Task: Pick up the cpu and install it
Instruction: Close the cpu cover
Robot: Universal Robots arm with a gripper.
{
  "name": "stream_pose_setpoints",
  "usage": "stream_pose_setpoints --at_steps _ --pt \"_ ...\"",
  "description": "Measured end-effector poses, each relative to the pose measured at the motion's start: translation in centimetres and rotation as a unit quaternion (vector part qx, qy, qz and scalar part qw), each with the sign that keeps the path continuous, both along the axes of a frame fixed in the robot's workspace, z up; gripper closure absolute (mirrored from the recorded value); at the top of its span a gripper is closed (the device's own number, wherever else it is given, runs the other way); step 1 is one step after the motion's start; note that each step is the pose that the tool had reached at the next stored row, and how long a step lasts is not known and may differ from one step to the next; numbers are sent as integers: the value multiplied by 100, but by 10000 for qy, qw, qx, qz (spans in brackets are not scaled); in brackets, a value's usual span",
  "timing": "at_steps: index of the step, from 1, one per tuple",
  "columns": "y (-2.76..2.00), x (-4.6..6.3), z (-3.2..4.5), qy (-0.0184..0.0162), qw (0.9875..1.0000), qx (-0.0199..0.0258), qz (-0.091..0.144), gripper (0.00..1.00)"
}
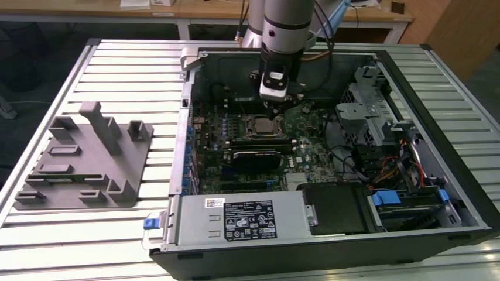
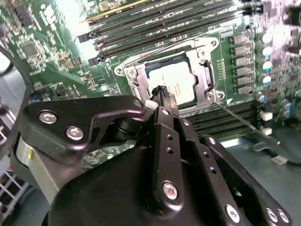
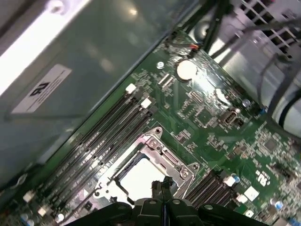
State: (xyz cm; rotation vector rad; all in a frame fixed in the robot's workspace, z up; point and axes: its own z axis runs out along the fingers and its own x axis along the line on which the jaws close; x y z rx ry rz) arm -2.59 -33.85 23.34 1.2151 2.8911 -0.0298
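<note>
The cpu [image 1: 262, 125], a small square chip with a silvery-white top, lies flat inside the metal-framed socket [image 1: 263, 133] on the green motherboard of the opened computer case. It also appears in both wrist views [image 2: 176, 82] [image 3: 141, 176]. My gripper [image 1: 275, 111] hangs just above the socket's far edge, its black fingertips pressed together with nothing between them. In both wrist views the gripper [image 2: 163, 91] [image 3: 160, 185] points down at the chip's edge; whether it touches I cannot tell.
A grey fixture block [image 1: 86, 158] sits on the slatted table at the exterior view's left. Case walls [image 1: 187, 117], a power supply [image 1: 242, 219], a drive cage [image 1: 371, 114] and cables [image 1: 399, 170] ring the board. Memory slots [image 2: 155, 19] and a thin lever rod [image 2: 240, 117] flank the socket.
</note>
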Motion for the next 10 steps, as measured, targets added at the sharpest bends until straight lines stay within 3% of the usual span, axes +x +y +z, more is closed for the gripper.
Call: stream_pose_setpoints --at_steps 5,10 --pt "0 0 -4 0 9990 0 458 89" --pt "0 0 -7 0 9958 0 911 89"
